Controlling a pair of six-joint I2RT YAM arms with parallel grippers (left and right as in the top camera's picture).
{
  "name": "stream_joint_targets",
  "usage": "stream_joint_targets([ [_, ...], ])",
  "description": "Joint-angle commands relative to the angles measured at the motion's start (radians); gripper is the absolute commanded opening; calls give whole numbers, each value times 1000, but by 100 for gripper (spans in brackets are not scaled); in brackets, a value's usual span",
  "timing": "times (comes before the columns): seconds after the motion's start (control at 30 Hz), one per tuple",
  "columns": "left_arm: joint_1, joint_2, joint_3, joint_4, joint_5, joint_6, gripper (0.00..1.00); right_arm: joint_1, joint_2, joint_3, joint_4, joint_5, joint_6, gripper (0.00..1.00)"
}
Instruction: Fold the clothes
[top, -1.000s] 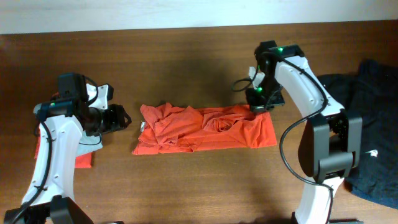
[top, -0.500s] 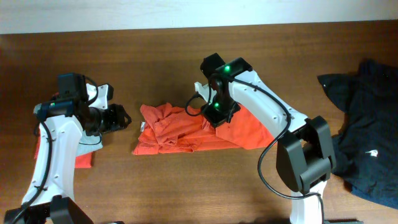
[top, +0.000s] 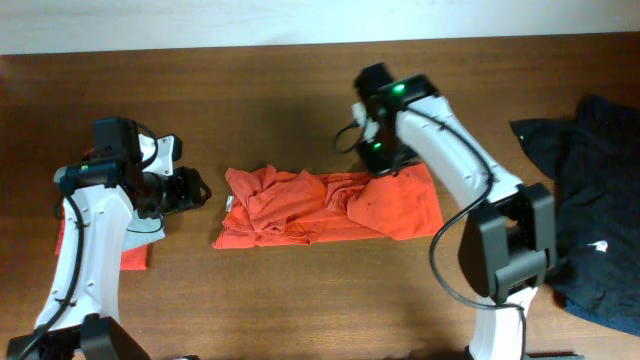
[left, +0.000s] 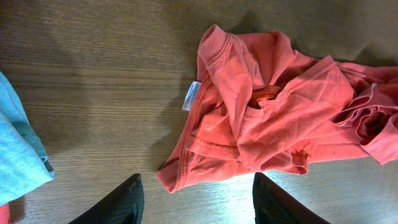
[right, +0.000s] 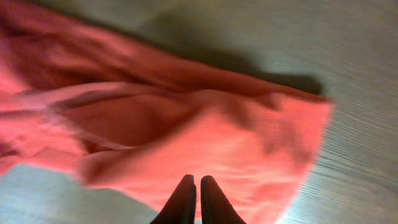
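Observation:
A bright red-orange T-shirt (top: 330, 205) lies crumpled in a long strip at the table's middle. In the left wrist view (left: 280, 118) its bunched left end with a white tag (left: 191, 96) shows. My left gripper (top: 197, 190) is open and empty just left of the shirt; its fingertips (left: 198, 199) straddle bare wood below the shirt's hem. My right gripper (top: 380, 162) is at the shirt's top edge, right of centre. In the blurred right wrist view its fingers (right: 199, 190) are pressed together over the red cloth (right: 205, 137), with no cloth visible between them.
A dark navy garment (top: 590, 200) is heaped at the right edge of the table. A plain red cloth (top: 135, 255) lies under the left arm, and a pale grey-blue cloth (left: 18, 149) lies on top of it. The table is brown wood (top: 300, 100).
My right gripper swept left across the shirt, dragging its right part over, then moved back right and up; the right half lies spread again. The left arm has not moved.

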Motion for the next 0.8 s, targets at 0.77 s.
stream_joint_targets([
  [0.77, 0, -10, 12, 10, 10, 1, 56, 129, 138, -153, 278, -247, -1, 11],
])
